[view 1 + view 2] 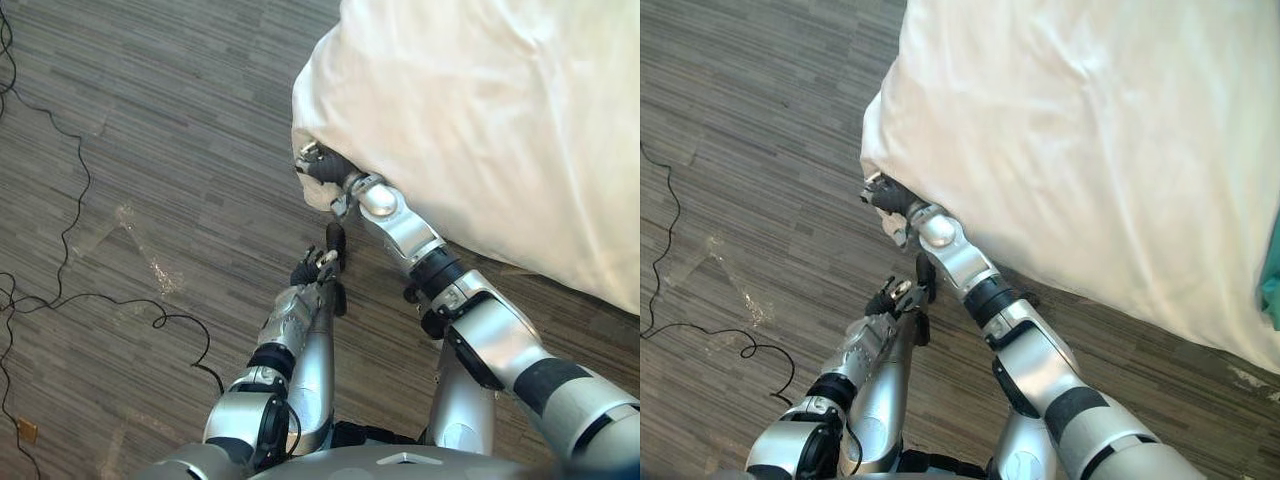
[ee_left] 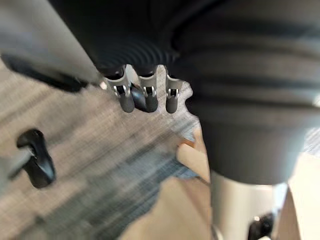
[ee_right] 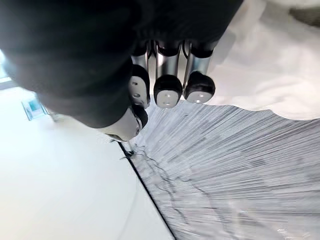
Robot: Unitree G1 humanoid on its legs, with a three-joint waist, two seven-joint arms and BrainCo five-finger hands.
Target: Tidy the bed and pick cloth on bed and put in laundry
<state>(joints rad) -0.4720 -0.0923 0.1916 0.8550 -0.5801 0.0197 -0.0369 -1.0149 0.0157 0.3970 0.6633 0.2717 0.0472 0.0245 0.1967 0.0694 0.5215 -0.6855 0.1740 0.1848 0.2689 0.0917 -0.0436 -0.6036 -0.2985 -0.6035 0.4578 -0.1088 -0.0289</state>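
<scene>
Right hand [image 1: 320, 165] curled against the hanging corner of the white duvet [image 1: 480, 120], fingers [image 3: 167, 94] closed on the fabric and partly hidden by that corner. Left hand [image 1: 318, 268] relaxed and open, lower down over the floor [image 1: 150, 150], holding nothing.

To square the corner well: keep the fingers closed on the fabric. Then draw outward and along the bed, not downward, to lay the duvet flat rather than drag it off. Bring the left hand up to share the pull.

Teal cloth [image 1: 1270, 280] at the duvet's far side, well apart from both hands; best left until the corner is settled.
</scene>
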